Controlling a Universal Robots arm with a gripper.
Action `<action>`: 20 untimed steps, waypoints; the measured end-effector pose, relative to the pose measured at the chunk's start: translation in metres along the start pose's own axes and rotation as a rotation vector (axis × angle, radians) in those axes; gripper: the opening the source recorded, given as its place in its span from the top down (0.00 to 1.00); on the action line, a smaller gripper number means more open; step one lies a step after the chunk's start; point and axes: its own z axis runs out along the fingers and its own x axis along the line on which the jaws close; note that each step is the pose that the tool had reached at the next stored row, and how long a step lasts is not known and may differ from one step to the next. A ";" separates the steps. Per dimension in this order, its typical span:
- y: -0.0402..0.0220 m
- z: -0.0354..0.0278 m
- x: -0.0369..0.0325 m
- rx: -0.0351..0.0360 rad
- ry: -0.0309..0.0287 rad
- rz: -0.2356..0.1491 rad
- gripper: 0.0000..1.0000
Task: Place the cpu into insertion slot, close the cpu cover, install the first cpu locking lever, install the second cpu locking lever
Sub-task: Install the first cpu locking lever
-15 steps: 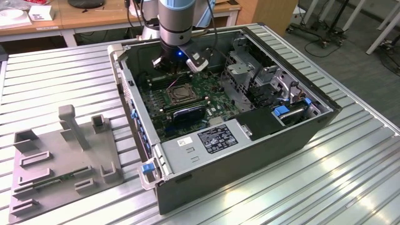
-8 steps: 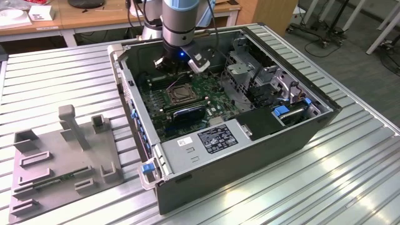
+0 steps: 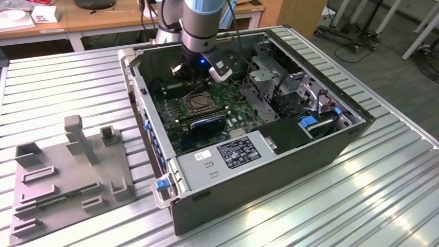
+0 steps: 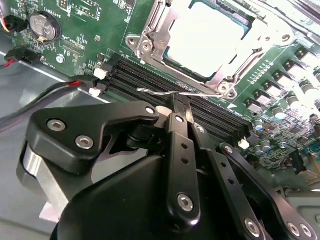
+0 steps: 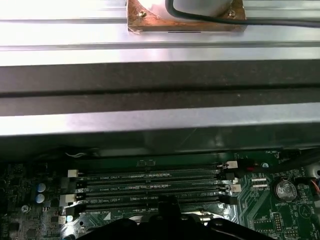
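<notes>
Now, chip: the cpu (image 4: 207, 37) lies in the insertion slot (image 4: 150, 47), cpu cover (image 4: 250, 42) down over it.
Fingers: the gripper (image 4: 178, 107) is pinched shut at a thin wire lever (image 4: 165, 92) just above the memory slots (image 4: 150, 80).
Risk: the lever looks springy; it may slip out and snap back.
Cause: no grip on it, judging by the second wrist view.

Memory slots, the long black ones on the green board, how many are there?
4 memory slots show in the first wrist view, lying parallel, side by side, between the case wall and the gripper; more may be hidden.
</notes>
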 end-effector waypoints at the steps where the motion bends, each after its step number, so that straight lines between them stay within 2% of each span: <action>1: -0.0002 0.0010 -0.0013 0.0003 0.0041 0.001 0.89; 8: -0.0016 0.0076 -0.0112 0.0023 0.0307 0.009 0.89; 12: -0.0025 0.0105 -0.0153 0.0030 0.0433 0.012 0.89; 13: -0.0029 0.0116 -0.0167 0.0034 0.0488 0.014 0.89; 20: -0.0041 0.0140 -0.0176 0.0043 0.0535 0.017 0.89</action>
